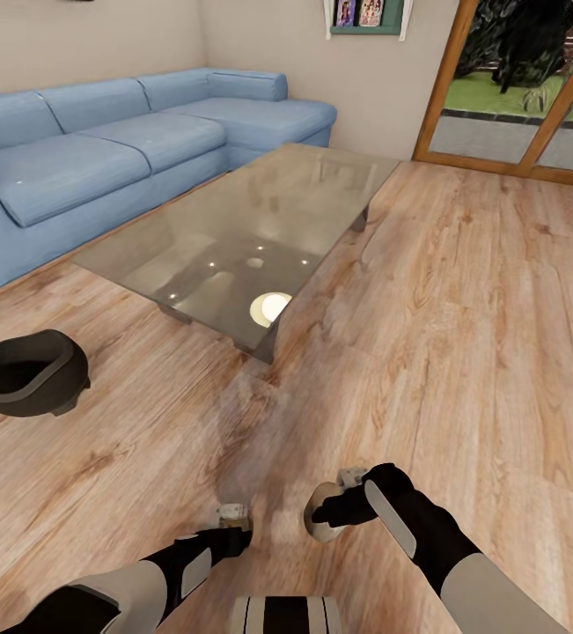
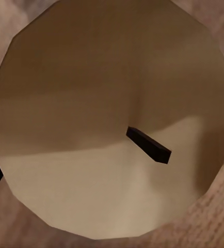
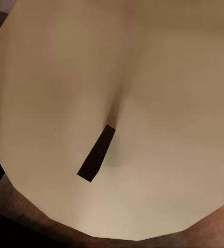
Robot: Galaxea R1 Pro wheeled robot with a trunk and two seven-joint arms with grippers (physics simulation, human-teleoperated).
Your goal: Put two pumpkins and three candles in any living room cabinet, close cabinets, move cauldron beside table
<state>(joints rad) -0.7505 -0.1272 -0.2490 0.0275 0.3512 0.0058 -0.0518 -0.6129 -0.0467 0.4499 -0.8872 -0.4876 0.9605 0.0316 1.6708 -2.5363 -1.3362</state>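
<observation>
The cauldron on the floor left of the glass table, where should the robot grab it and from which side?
Likely by the rim. The cauldron stands upright on the wood floor, wide mouth open upward, clear of the table. Its bulging body looks too broad for jaws, so come from above and close over the thin greyish wall.

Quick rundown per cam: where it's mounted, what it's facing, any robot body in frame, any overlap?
Head view: on the head, looking forward and down at the glass coffee table, blue sofa and cauldron; both forearms show.
Left wrist view: near the left gripper, up close on a candle top with its wick.
Right wrist view: same, on another candle.
Shared: the right gripper's candle shows from the head too.
</observation>
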